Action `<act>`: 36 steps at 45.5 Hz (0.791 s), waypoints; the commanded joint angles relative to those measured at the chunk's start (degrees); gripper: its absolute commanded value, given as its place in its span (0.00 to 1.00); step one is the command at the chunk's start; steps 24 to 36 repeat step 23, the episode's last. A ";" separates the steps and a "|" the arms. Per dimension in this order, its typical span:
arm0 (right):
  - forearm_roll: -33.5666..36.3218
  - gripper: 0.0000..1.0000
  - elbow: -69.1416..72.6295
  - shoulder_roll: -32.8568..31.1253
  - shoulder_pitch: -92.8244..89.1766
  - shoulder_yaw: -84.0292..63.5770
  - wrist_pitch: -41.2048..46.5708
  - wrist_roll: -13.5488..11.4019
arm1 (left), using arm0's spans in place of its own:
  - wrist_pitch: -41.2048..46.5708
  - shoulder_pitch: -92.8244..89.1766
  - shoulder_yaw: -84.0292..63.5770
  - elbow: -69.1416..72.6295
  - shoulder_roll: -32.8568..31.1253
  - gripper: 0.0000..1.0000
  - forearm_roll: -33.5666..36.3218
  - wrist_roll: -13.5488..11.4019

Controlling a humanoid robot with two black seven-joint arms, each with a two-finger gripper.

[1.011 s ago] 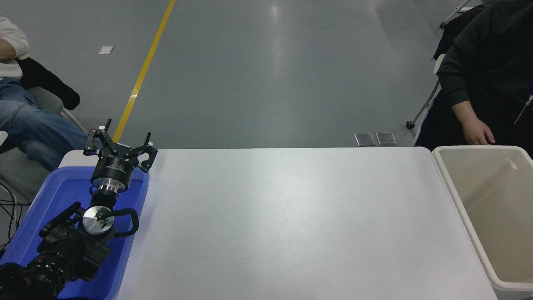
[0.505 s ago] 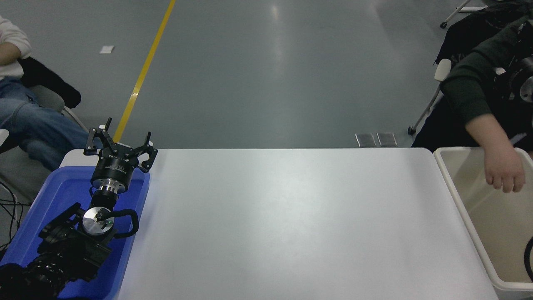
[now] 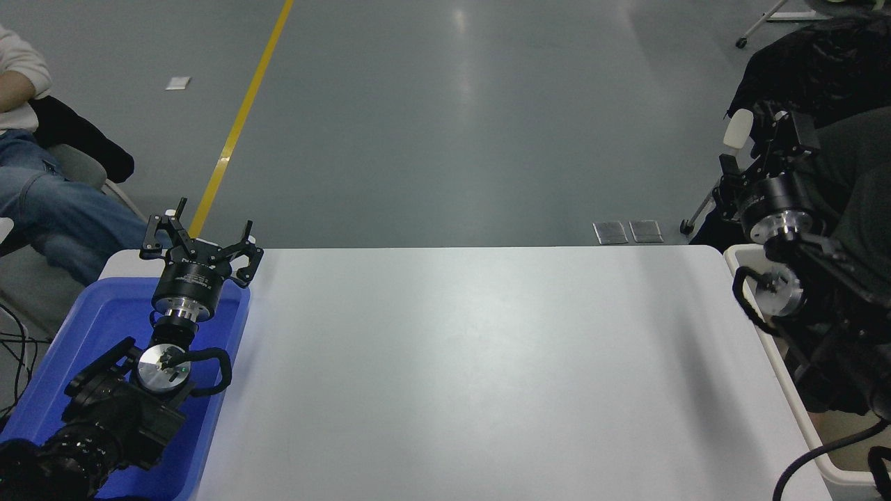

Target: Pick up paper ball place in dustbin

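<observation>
No paper ball shows anywhere on the white table [image 3: 473, 362]. The beige dustbin [image 3: 811, 431] stands at the table's right end; only its left rim and a bit of its near corner show, the rest is hidden behind my right arm. My right gripper [image 3: 783, 132] is raised above the bin's far end and points away from me, against a dark jacket; I cannot tell whether it holds anything. My left gripper [image 3: 202, 233] is open and empty, parked at the lower left over the blue tray [image 3: 83, 327].
A person in a dark jacket [image 3: 856, 160] is at the far right, right behind the right gripper. A seated person in jeans [image 3: 49, 209] is at the far left. A chair leg with a castor [image 3: 686, 207] stands beyond the table's right corner.
My right arm has come into view from the right edge and now covers most of the dustbin. The person's hand that reached into the bin is no longer seen. The left arm has not moved.
</observation>
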 commanded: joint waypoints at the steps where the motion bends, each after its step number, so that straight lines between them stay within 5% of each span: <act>1: 0.32 1.00 0.43 5.31 -2.87 3.25 1.67 6.99 | 0.00 0.00 0.01 0.01 -0.06 0.99 -0.01 0.00; 6: 0.32 1.00 0.34 7.07 -2.78 3.61 1.67 10.33 | 0.00 0.00 0.01 0.01 -0.06 0.99 -0.01 0.00; 36: 0.32 1.00 -0.19 8.12 -4.19 3.61 1.49 10.25 | 0.00 0.00 0.00 0.01 0.02 0.99 -0.01 0.00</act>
